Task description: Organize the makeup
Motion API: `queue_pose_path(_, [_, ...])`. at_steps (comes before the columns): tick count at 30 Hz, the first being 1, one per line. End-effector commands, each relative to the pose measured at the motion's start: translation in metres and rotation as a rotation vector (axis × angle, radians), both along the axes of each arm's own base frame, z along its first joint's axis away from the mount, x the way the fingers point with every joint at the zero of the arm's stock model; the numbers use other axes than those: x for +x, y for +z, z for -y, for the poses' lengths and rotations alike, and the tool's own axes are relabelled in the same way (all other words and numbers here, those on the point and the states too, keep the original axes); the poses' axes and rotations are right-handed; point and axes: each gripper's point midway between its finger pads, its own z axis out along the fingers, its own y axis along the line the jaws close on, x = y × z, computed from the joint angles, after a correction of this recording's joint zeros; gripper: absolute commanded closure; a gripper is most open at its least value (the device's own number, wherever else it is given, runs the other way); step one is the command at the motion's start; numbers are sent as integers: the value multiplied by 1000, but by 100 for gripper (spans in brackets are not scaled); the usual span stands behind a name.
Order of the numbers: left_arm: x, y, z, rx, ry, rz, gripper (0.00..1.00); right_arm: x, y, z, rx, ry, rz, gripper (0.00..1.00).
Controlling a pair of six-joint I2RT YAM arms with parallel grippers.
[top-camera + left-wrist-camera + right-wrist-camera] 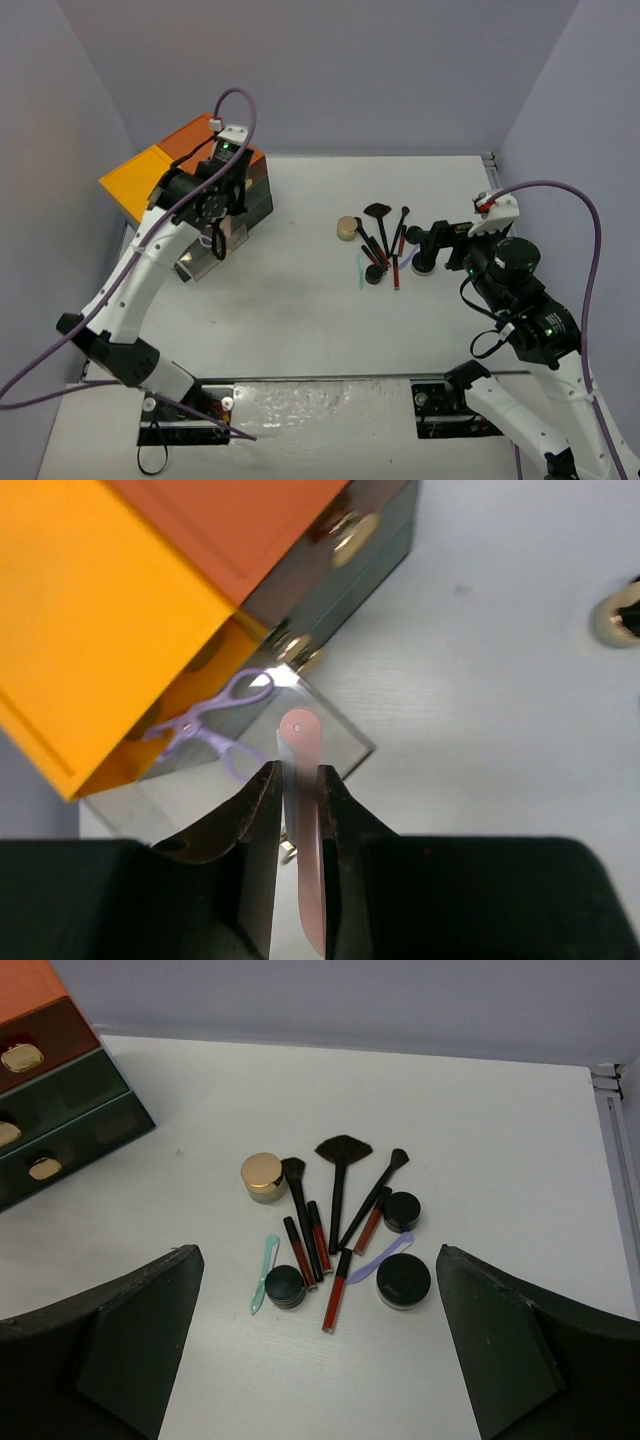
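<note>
My left gripper (297, 772) is shut on a slim pink spatula (300, 742) and holds it over the cabinet's pulled-out clear drawer (345, 742). A lavender scissor-shaped curler (215, 720) lies in that drawer. The rest of the makeup (380, 245) lies in a cluster on the table at centre right. It holds a gold-lidded jar (263, 1174), black-handled brushes (338, 1175), red and black pencils (337, 1290), three round black compacts (404, 1280), a mint spatula (263, 1272) and a lavender spatula (385, 1252). My right gripper (318, 1252) is open and empty, just right of the cluster.
The dark green drawer cabinet (190, 140) with orange and yellow top stands at the table's far left, with brass knobs (22, 1057) on its shut drawers. Grey walls close in the table on three sides. A metal rail (618, 1140) runs along the right edge.
</note>
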Motion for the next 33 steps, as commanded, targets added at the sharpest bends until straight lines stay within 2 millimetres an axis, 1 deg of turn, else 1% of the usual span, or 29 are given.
queue_pose_path(1, [-12, 1, -40, 25, -7, 7, 100, 4, 24, -6, 59, 11, 90, 0])
queue_pose_path(2, [-10, -2, -51, 31, 15, 3, 100, 3, 24, -6, 59, 13, 90, 0])
queue_pose_path(4, [-8, -10, -65, 49, 35, -18, 100, 2, 24, -6, 63, 14, 92, 0])
queue_pose_path(6, [-5, -21, -75, 56, 53, -43, 97, 1, 27, -5, 69, 14, 99, 0])
queue_pose_path(8, [-1, -30, -79, 48, 57, -52, 88, -1, 28, -5, 75, 13, 105, 0])
queue_pose_path(9, [2, -30, -82, 39, 60, -43, 77, -2, 28, -4, 77, 14, 106, 0])
queue_pose_path(11, [6, -32, -84, 36, 62, -39, 67, -3, 28, -4, 79, 15, 107, 0])
queue_pose_path(12, [8, -33, -85, 34, 62, -37, 63, -3, 28, -4, 81, 16, 109, 0])
queue_pose_path(15, [15, -33, -86, 28, 62, -31, 61, -5, 30, -4, 86, 18, 113, 0])
queue_pose_path(17, [20, -28, -81, 8, 48, -23, 55, -5, 30, -4, 87, 17, 114, 0])
queue_pose_path(20, [22, -20, -64, -50, 17, 6, 49, -5, 32, -2, 87, 8, 118, 0])
queue_pose_path(23, [23, -16, -28, -65, -20, 20, 44, -6, 32, 1, 90, -6, 123, 0])
queue_pose_path(25, [14, -17, 14, -85, -83, 23, 43, -6, 32, 3, 92, -15, 124, 0])
queue_pose_path(26, [14, -20, 32, -105, -102, 23, 43, -6, 33, 3, 93, -19, 124, 0])
queue_pose_path(28, [15, -30, 76, -198, -111, 15, 43, -6, 34, 5, 96, -31, 127, 0])
queue_pose_path(29, [14, -38, 95, -239, -104, 8, 42, -6, 34, 6, 98, -35, 128, 0])
queue_pose_path(32, [11, -61, 140, -282, -99, -3, 42, -6, 34, 7, 101, -41, 130, 0])
queue_pose_path(33, [16, -75, 153, -287, -90, -17, 42, -7, 35, 7, 104, -39, 131, 0])
